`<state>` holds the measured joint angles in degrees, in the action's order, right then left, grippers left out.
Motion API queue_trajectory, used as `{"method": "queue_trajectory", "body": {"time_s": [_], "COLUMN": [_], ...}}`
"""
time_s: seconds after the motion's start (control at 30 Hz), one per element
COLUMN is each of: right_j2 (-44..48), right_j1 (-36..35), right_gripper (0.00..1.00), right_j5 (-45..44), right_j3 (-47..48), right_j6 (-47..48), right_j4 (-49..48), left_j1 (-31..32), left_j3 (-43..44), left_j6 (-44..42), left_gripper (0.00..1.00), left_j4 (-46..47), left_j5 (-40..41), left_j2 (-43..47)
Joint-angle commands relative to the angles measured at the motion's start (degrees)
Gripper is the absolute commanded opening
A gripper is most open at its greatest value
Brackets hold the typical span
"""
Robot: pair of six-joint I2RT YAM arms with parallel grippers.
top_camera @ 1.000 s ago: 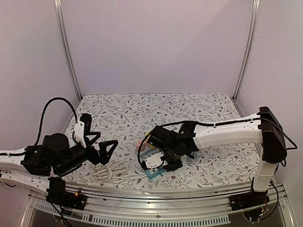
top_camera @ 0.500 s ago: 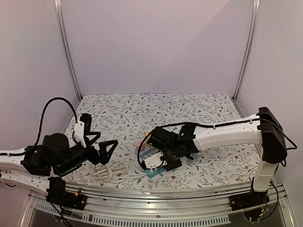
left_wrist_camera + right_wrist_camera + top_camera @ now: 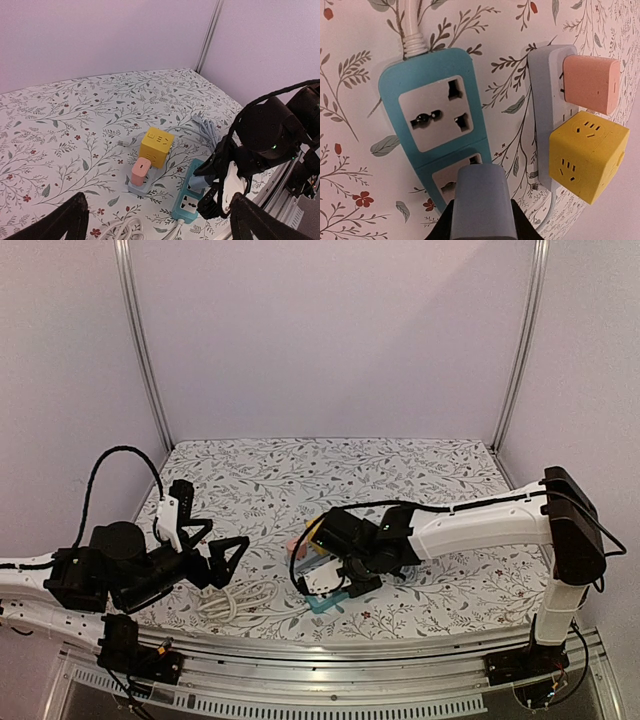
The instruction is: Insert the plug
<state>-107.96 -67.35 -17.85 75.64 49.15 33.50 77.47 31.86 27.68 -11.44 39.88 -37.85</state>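
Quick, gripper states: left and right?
Left gripper: open, holding nothing.
Right gripper: closed on the plug, at the blue strip.

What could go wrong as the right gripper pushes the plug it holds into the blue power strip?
1. The plug in the right gripper covers most of the lower socket, so pins may miss the holes and jam.
2. Nothing holds the blue power strip; the left gripper hangs open, away from it, so pressing might slide it toward the grey strip.
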Motion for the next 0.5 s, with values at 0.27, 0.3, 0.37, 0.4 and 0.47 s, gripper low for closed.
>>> {"method": "queue_trajectory", "body": {"time_s": [0.27, 0.3, 0.37, 0.4, 0.47], "right_j2": [1.88, 1.83, 1.66, 1.36, -0.49], "right_j1": [0.76, 0.77, 0.82, 0.75, 0.84], "right_gripper": [0.0, 0.0, 0.0, 0.0, 0.0], "right_j5": [3.12, 3.57, 4.05, 4.42, 6.21], "right_j3": [-0.73, -0.75, -0.49, 0.0, 1.96], "right_j6": [-0.83, -1.08, -1.07, -1.07, -1.65], "right_j4": [3.18, 3.45, 4.15, 4.74, 7.18], "left_j1": [0.73, 0.75, 0.75, 0.7, 0.75], "left_j3": [-1.0, -0.95, -1.0, -0.96, -0.93], "left_j6": [-0.41, -0.36, -0.43, -0.42, -0.48], "left_gripper": [0.98, 0.98, 0.98, 0.98, 0.98], "left_j4": [0.61, 0.64, 0.78, 0.8, 0.85], "left_j5": [-0.33, -0.33, -0.34, -0.41, -0.42], "left_j2": [0.19, 0.13, 0.06, 0.05, -0.03]}}
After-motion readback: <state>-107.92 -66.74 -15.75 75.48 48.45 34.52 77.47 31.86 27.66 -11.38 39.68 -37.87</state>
